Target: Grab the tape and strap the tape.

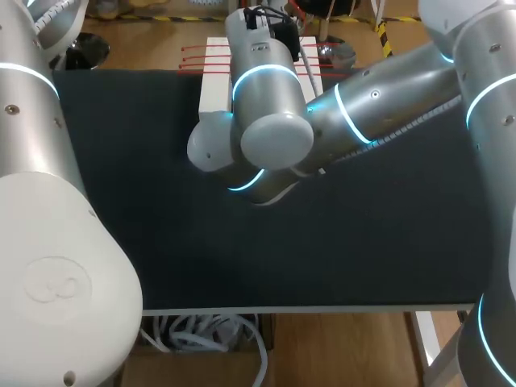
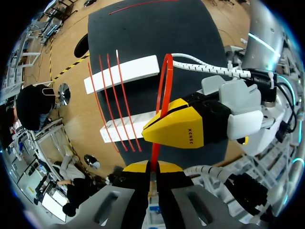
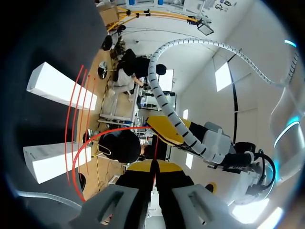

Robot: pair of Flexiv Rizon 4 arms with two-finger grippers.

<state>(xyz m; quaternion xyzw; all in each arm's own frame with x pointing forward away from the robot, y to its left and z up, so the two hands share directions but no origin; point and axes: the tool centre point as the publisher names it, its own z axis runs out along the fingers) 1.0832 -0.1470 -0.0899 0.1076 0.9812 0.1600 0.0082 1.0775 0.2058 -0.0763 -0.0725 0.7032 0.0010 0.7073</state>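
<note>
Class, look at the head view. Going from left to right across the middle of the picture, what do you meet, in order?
Left arm → bare black table → right arm. The white block is left out, because the right arm overlaps it.

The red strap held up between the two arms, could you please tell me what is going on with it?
Both arms are working one red strap above the dark table. The left end effector is shut on one part of it, and the right end effector grips it a little further along, so it bows into a loop between them. Four more straps lie across two white bars on the table, untouched.
</note>
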